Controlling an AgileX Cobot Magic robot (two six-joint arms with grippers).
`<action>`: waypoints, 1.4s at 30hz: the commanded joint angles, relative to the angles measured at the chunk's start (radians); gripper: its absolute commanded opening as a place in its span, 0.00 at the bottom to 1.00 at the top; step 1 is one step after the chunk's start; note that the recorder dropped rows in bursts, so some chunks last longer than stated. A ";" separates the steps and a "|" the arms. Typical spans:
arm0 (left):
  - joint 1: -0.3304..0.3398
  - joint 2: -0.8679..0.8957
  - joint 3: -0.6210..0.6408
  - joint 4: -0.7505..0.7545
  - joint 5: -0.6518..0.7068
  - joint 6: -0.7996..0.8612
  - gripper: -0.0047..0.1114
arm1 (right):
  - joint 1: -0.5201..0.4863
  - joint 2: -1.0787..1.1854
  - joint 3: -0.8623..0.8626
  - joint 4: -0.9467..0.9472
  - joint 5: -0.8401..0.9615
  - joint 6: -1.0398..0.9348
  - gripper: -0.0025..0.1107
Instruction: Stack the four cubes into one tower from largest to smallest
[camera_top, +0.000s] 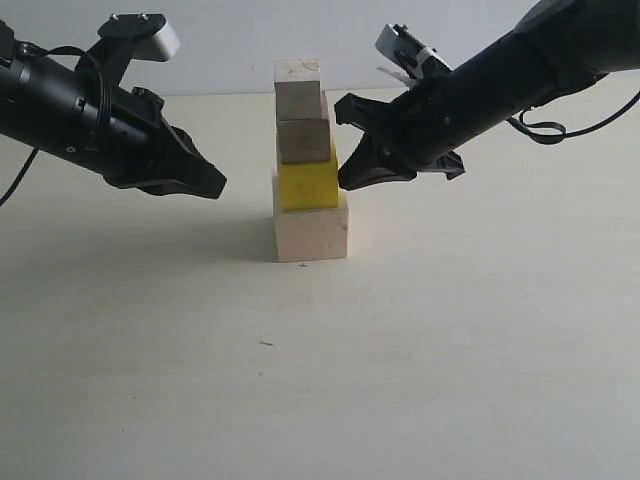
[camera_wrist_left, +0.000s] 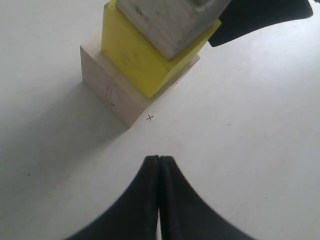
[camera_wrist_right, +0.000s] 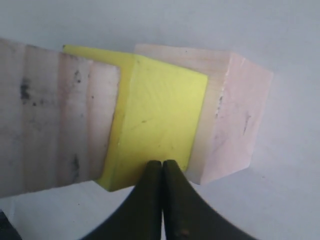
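The four cubes stand as one tower at the table's middle. The large pale cube (camera_top: 312, 235) is at the bottom, then the yellow cube (camera_top: 308, 185), the brownish cube (camera_top: 303, 142) and the smallest cube (camera_top: 298, 90) on top. My right gripper (camera_top: 343, 182) is shut and empty, its tip right at the yellow cube's (camera_wrist_right: 160, 115) right side; I cannot tell if it touches. My left gripper (camera_top: 222, 186) is shut and empty, a short way left of the tower. In the left wrist view the left gripper (camera_wrist_left: 159, 158) points towards the large cube (camera_wrist_left: 107, 90).
The pale table (camera_top: 320, 380) spreads wide in front of and beside the tower. A small pen mark (camera_wrist_left: 149, 118) lies at the large cube's near corner. Both black arms slant down towards the tower from either side.
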 joint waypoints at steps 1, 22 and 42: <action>0.002 -0.001 0.002 -0.009 -0.004 0.000 0.04 | -0.005 -0.002 0.001 -0.010 -0.034 -0.011 0.02; 0.115 -0.227 0.254 -0.560 -0.205 0.374 0.04 | -0.139 -0.797 0.587 -0.089 -0.624 -0.062 0.02; 0.115 -0.436 0.349 -0.780 -0.274 0.523 0.04 | -0.139 -1.278 0.605 -0.131 -0.592 -0.057 0.02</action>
